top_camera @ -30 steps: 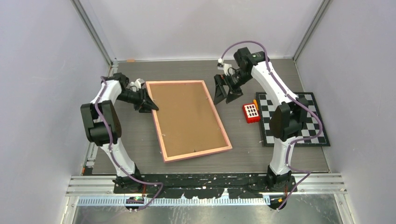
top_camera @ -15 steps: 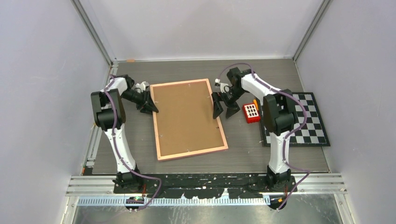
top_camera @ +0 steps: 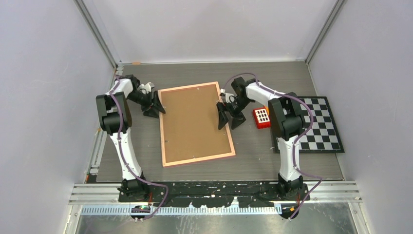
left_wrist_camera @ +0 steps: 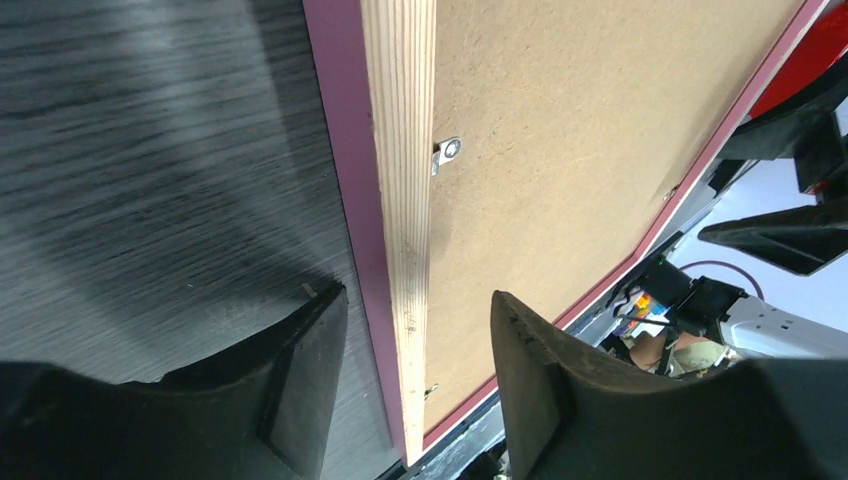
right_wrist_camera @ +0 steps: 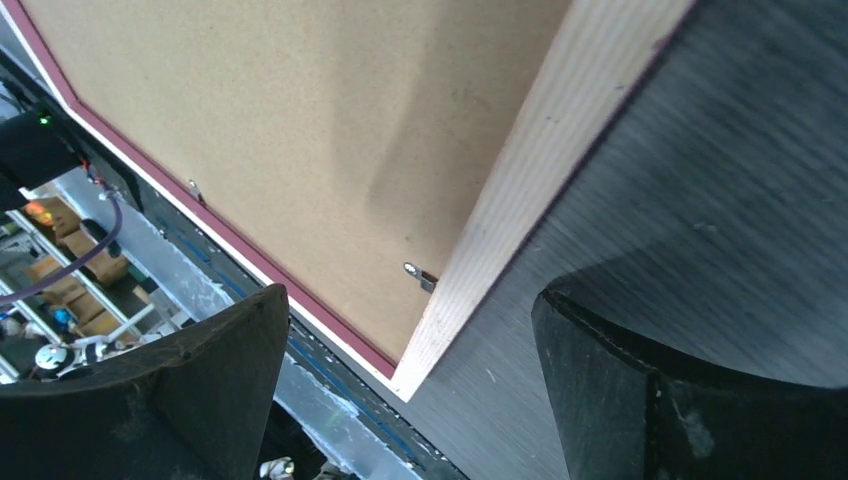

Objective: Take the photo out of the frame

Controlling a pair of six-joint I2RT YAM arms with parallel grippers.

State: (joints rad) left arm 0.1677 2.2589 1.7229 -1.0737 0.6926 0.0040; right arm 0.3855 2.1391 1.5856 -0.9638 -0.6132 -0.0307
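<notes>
Between the two end effectors, on the dark wood-grain desk (top_camera: 253,156), the frame (top_camera: 195,124) lies flat with its back up, turned slightly askew. From above it reads as a plain brown fibreboard panel inside a thin pink border. The wrist cameras add what that view cannot give. The rail's back face is pale bare wood, and only its sides are pink.

A black-and-white checkerboard (top_camera: 319,126) lies on the outer side of the right end effector (top_camera: 229,117), well clear of it. It is seen only from above.

The left end effector (top_camera: 156,108) is at the frame's left edge, near the far corner. Its own camera shows the jaws apart and astride the rail. One finger is over the desk just outside the pink outer side and the other is over the fibreboard, with a gap showing between that finger and the wood.

The right end effector stands spread wide across the frame's right edge. One finger is above the board and the other above the desk, gripping nothing.

A small red block (top_camera: 261,118) with a white grid on top sits just beside this end effector, between it and the checkerboard.

Smallest are the metal clips. One clip (left_wrist_camera: 447,153) is ahead of the left fingers on the rail's inner edge. Another (right_wrist_camera: 420,275) shows between the right fingers. From above the clips are mere specks.
</notes>
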